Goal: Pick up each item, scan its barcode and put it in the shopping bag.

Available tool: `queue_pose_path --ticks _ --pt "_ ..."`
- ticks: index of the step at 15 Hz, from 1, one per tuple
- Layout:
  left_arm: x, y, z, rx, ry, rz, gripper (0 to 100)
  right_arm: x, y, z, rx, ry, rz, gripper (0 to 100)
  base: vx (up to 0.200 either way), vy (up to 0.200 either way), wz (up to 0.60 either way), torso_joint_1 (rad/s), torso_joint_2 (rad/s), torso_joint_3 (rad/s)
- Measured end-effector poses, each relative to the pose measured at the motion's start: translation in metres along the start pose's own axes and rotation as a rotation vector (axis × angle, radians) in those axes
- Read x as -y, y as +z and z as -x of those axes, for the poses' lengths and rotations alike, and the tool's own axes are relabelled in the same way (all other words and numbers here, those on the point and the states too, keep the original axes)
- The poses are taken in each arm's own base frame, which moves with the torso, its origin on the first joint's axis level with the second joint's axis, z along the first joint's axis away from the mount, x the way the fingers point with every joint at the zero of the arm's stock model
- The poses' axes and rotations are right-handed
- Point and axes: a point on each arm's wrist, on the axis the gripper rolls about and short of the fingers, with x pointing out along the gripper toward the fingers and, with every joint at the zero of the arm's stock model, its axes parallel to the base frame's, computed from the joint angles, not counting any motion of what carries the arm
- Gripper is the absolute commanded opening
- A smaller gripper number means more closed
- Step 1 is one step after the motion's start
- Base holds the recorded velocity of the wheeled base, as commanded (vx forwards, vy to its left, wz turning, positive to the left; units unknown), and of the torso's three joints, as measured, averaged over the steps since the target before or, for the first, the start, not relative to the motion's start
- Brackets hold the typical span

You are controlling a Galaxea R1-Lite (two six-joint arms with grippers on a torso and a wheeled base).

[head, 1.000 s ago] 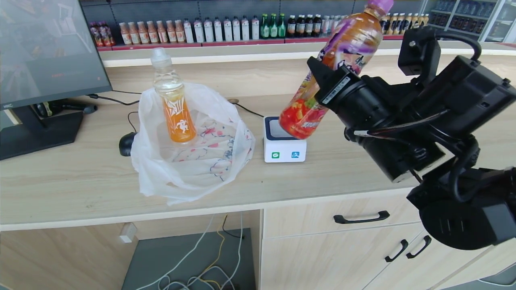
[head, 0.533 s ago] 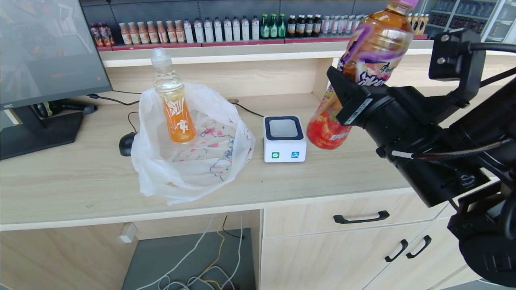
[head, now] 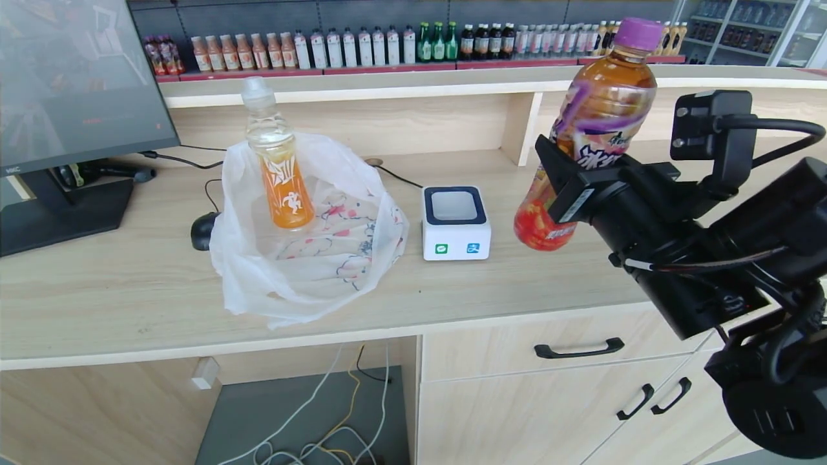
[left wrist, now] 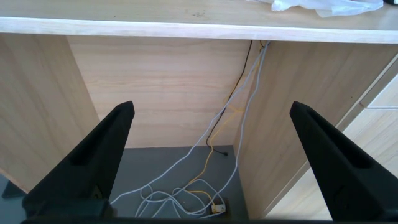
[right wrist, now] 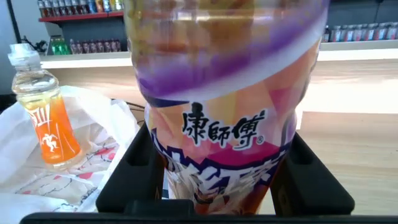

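The purple-capped bottle [head: 601,110] was held in the air to the right of the scanner [head: 455,223]. It was tilted slightly, its cap leaning away from the scanner and its red base near the scanner's right side but apart from it. The right gripper [head: 567,184] had its fingers clamped around the bottle's labelled middle, one on each side.

Just left of the scanner, the white shopping bag [head: 310,265] lay open on the tabletop [head: 116,290], with an orange bottle [head: 279,174] standing upright inside it. Farther left of the scanner, beyond the bag, a black mouse [head: 202,230] sat against the bag's edge, and a monitor [head: 71,77] stood at the far left. A dark cable [head: 394,174] ran across the tabletop behind the scanner.

The left gripper [left wrist: 211,107] was lower than the scanner, below the tabletop's front edge. Its fingers were spread wide around nothing, and loose wires [left wrist: 193,186] lay on the floor beyond them.
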Motion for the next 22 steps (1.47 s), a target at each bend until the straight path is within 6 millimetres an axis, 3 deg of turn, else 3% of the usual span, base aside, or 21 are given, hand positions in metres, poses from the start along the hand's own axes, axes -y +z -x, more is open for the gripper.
queue_pose_path --ticks 2,17,22 --pt "0.000 0.000 0.000 0.000 0.000 0.000 100 0.005 -0.004 -0.005 -0.002 -0.032 0.007 0 0.000 0.000 0.00 0.000 0.00 0.000" --pt "0.000 0.000 0.000 0.000 0.000 0.000 100 0.000 -0.013 -0.017 0.008 -0.032 -0.024 0 0.000 0.200 0.00 0.001 0.01 0.000" --pt "0.000 0.000 0.000 0.000 0.000 -0.001 100 -0.009 -0.016 -0.016 -0.002 -0.006 -0.033 0 0.000 0.000 0.00 0.000 0.00 0.000"
